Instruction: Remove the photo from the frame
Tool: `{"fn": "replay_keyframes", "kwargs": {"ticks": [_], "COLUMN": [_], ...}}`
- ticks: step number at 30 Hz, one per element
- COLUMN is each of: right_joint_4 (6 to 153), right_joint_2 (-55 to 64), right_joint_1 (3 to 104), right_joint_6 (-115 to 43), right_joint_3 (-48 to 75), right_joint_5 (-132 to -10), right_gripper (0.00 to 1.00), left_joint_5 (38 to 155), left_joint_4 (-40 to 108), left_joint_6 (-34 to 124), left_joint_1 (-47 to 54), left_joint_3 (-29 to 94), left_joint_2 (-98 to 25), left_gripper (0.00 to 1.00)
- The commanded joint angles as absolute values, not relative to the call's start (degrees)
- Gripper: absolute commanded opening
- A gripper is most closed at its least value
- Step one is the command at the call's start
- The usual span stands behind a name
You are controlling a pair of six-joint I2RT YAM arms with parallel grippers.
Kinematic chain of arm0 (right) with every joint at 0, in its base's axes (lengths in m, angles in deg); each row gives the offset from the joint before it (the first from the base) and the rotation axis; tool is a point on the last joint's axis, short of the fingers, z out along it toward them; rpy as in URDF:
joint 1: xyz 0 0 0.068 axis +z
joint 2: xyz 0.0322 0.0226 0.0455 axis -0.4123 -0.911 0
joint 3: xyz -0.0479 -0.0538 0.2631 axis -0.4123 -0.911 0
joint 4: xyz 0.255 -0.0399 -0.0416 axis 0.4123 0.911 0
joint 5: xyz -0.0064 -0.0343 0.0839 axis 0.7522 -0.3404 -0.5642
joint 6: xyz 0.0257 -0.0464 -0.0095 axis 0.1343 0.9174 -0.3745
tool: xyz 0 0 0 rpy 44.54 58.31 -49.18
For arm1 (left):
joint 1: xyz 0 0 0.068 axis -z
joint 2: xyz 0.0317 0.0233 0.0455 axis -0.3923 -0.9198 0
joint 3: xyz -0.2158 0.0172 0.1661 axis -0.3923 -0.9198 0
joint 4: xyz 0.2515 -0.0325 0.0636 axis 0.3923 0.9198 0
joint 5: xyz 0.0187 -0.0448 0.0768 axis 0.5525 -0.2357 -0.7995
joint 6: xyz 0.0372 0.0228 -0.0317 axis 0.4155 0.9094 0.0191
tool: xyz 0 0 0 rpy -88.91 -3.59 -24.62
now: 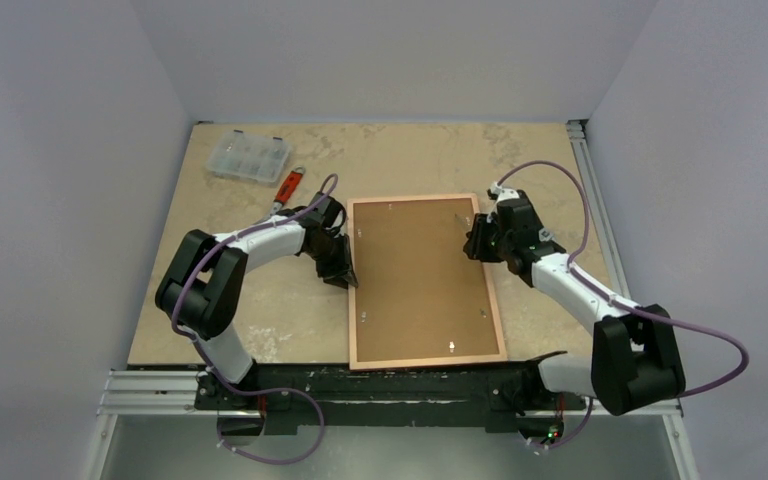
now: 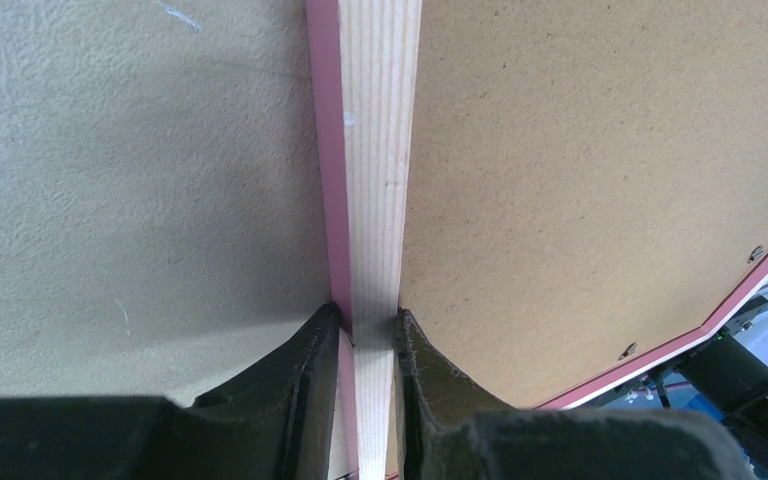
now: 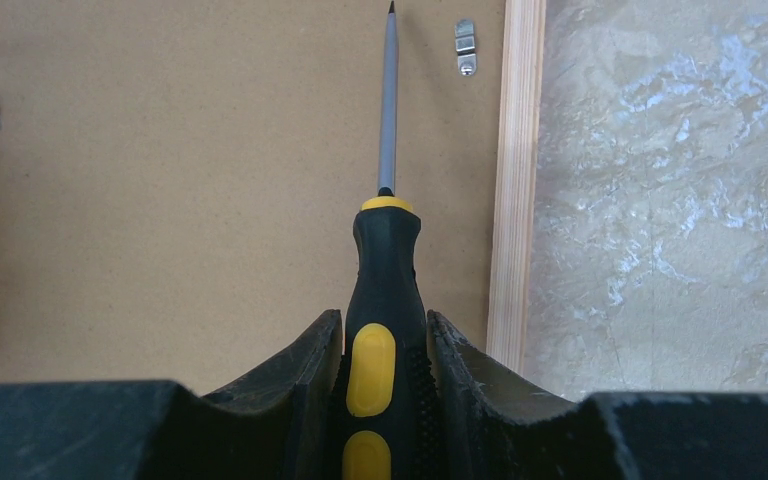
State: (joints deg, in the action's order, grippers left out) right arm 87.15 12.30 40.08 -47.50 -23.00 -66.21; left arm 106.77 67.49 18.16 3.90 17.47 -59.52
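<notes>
With the left gripper [image 2: 368, 325] we are clamping the left rail of the frame [image 1: 425, 280]: one finger is pressing the pink outer edge and the other is sitting on the inner side, against the brown back. With the right gripper [image 3: 385, 325] we are gripping a screwdriver [image 3: 385, 270] by its black-and-yellow handle, jaws closed on both sides of it.

We are working on a beige mottled table [image 1: 260, 300]. The frame is lying flat on it, face down, between the two arms, with its brown fibreboard back facing up and its near rail lying along the table's near edge. A clear plastic compartment box [image 1: 250, 156] is sitting at the far left corner, well apart from the frame, and an orange-handled tool [image 1: 288, 185] is lying just beside it.

We are holding the screwdriver shaft over the frame's back, pointing away from the wrist, its tip near a small metal clip [image 3: 465, 45] beside the pale right rail. Whether the tip is touching the board, we cannot tell.
</notes>
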Motion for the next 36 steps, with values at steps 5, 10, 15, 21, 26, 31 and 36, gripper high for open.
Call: {"fn": "replay_keyframes", "kwargs": {"ticks": [5, 10, 15, 21, 26, 31, 36], "right_joint_4": [93.1, 99.6, 103.2, 104.1, 104.2, 103.8, 103.3], "right_joint_2": [22.8, 30.7, 36.7, 42.3, 44.4, 46.8, 48.1], "right_joint_1": [39.9, 39.9, 39.9, 39.9, 39.9, 39.9, 39.9], "right_joint_6": [-47.6, -48.9, -50.7, -52.4, -52.1, -52.0, -52.0], "right_joint_3": [-15.3, -16.8, -20.8, -22.6, -22.8, -23.3, -23.5], "right_joint_5": [-65.7, -62.8, -62.4, -65.6, -66.3, -68.0, -69.9], "right_gripper": [0.0, 0.0, 0.0, 0.0, 0.0, 0.0, 0.0], "left_joint_5": [106.0, 104.5, 102.3, 99.1, 91.5, 85.7, 76.1], "left_joint_4": [67.8, 67.6, 68.2, 69.3, 74.6, 79.5, 86.2], "left_joint_6": [19.0, 20.2, 21.8, 23.7, 26.5, 36.4, 48.4], "left_joint_1": [3.8, 3.8, 3.8, 5.7, 8.2, 8.1, 8.0], "left_joint_3": [19.2, 19.4, 19.0, 21.0, 26.0, 31.9, 41.6], "left_joint_2": [-58.2, -56.4, -54.8, -56.8, -62.2, -65.1, -71.1], "left_gripper": [0.0, 0.24, 0.43, 0.46, 0.35, 0.04, 0.0]}}
